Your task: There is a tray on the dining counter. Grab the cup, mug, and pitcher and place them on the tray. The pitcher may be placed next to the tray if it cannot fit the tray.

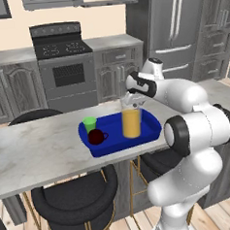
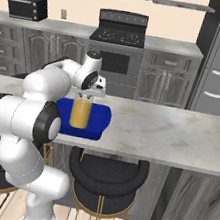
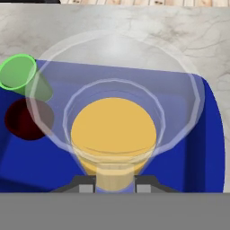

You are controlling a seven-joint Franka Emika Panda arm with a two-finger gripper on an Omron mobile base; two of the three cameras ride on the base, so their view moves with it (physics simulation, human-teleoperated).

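A grey-veined marble worktop (image 1: 37, 151) fronts a kitchen of grey cabinets, one black range (image 1: 64, 62) and a steel refrigerator (image 1: 172, 30), with three black stools (image 1: 74, 200) tucked below. One blue tray (image 1: 152, 126) lies on it, long axis along the worktop, carrying three vessels: one green cup (image 1: 90, 123), one dark red mug (image 1: 96, 136) with its handle toward the pitcher, and one upright glass pitcher (image 1: 131, 123) of orange liquid. The white arm's tool (image 3: 114, 186), seen from above, pinches the pitcher's handle between its fingertips.
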